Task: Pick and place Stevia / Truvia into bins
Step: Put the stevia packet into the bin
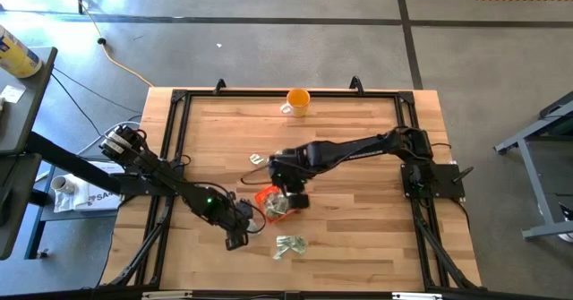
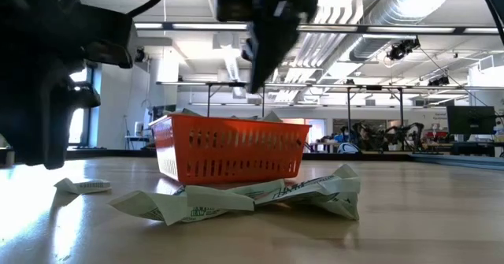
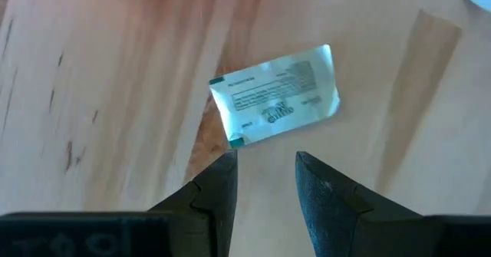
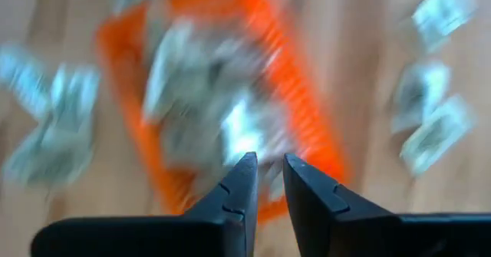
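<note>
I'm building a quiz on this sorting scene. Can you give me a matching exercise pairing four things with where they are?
Things:
1. left tool
2. right tool
3. orange mug
4. loose sachets

Places:
A. near the table's far edge
B. above the orange tray
C. on the wood in front of the tray
D. over a single sachet lying flat

Pairs: 1-D, 2-B, 3-A, 4-C
</note>
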